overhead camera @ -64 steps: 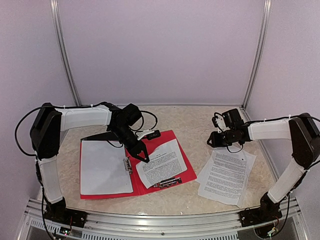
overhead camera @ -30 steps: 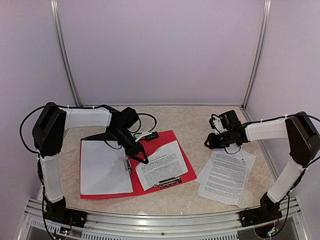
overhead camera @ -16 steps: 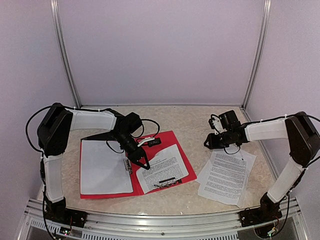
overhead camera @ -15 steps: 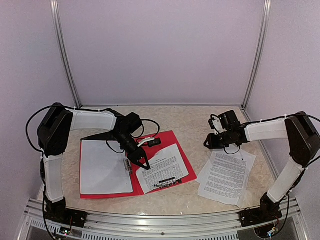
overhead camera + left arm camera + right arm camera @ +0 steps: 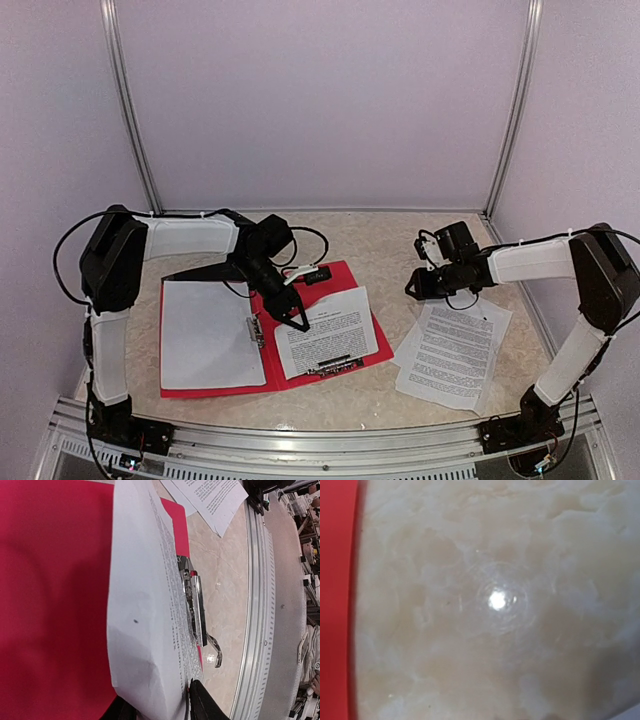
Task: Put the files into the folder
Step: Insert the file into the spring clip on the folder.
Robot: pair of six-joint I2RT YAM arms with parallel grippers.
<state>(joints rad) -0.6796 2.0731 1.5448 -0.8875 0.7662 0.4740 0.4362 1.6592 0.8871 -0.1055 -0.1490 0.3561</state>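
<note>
Open red folder [image 5: 271, 366]: blank sheet [image 5: 208, 335] left, printed sheet [image 5: 328, 330] right.

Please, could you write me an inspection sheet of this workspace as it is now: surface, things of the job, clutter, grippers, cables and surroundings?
Surface: beige marbled table, with one light glare.
Job's things: red folder lies open; blank sheet on its left half; printed sheet on its right half, metal clip at its near edge; stack of printed sheets outside the folder, on the table to the right.
Clutter: nothing seen.
Grippers: left gripper at the printed sheet's far-left corner, jaws apart, the corner between them; right gripper above bare table, open or shut cannot be told.
Cables: black cable loops at each wrist.
Surroundings: pale walls, aluminium posts, aluminium rail at the near edge.
</note>
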